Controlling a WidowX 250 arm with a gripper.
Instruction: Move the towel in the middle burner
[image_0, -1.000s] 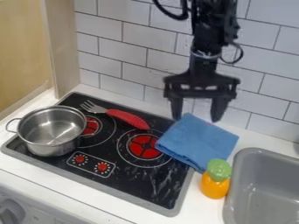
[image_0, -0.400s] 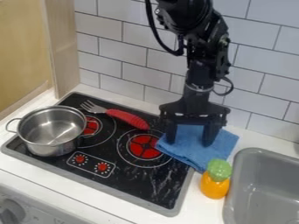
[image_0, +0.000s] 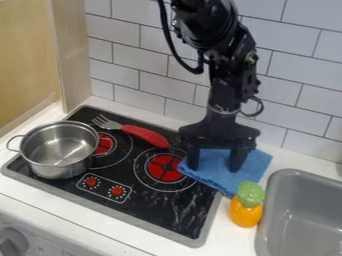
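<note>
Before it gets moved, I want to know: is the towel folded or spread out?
Folded: the blue towel makes a compact, layered pad with doubled edges, lying partly on the stove's right edge.

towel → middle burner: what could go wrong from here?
1. The gripper is open over the folded towel; closing might catch just the top layer, so it could unfold or slip.
2. The toy stands right at the towel's near corner; a drag could tip it.
3. The fork has its red handle ending just behind the burner; the towel may snag or cover it.
</note>
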